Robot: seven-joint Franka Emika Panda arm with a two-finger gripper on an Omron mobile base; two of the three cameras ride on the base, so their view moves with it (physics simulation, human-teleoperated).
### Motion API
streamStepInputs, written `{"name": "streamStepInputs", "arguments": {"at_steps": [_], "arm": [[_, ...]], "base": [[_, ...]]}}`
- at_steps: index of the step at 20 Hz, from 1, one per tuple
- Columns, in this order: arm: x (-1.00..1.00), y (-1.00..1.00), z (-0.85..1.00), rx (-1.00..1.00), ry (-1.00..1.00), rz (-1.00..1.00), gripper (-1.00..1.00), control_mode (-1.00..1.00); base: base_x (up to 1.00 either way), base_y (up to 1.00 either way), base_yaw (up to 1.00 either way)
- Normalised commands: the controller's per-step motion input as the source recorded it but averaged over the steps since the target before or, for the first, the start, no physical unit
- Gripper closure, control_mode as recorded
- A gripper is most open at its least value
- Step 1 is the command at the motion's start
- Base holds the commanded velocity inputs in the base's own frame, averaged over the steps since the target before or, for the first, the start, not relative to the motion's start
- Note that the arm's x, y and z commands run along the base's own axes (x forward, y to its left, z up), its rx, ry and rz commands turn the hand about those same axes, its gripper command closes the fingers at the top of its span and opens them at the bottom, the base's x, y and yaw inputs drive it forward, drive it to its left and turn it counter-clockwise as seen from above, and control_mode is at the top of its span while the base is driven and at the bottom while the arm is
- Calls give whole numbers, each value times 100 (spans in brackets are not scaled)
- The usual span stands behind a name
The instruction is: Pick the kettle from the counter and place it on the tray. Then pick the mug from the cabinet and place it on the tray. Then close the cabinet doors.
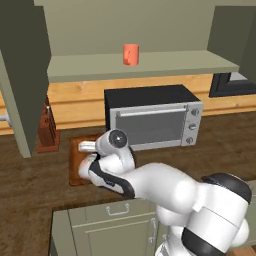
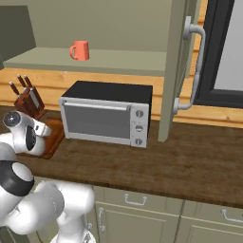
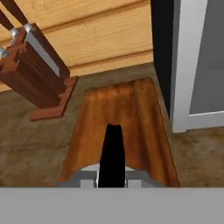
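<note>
My gripper [image 3: 113, 174] hangs low over the tray [image 3: 140, 118], shut on the thin black arched handle of the kettle [image 3: 113, 146]. The kettle's body is hidden under the hand. The tray [image 1: 75, 162] is a reddish-brown board on the dark counter [image 1: 30, 190], left of the oven, and my hand [image 1: 92, 152] reaches over it from the right. The orange-red mug [image 1: 131, 54] stands on the pale shelf of the open cabinet [image 1: 160, 64]; the mug [image 2: 80, 50] has its handle pointing left. Both cabinet doors stand open, one at the left [image 1: 22, 75] and one at the right [image 2: 178, 66].
A grey toaster oven [image 1: 152, 117] stands on the counter just right of the tray. A knife block [image 3: 35, 74] sits close behind the tray on its left. A dark window frame [image 2: 223, 52] is at the far right. Bare counter [image 2: 190, 161] stretches right of the oven.
</note>
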Motion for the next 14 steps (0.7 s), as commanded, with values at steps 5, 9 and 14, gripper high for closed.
{"name": "streamStepInputs", "arguments": {"at_steps": [5, 9, 14], "arm": [[35, 32, 40, -26, -25, -1, 100, -100], [18, 45, 38, -12, -31, -5, 100, -100], [21, 39, 41, -2, -17, -7, 100, -100]], "base": [[0, 0, 0], [0, 0, 0], [0, 0, 0]]}}
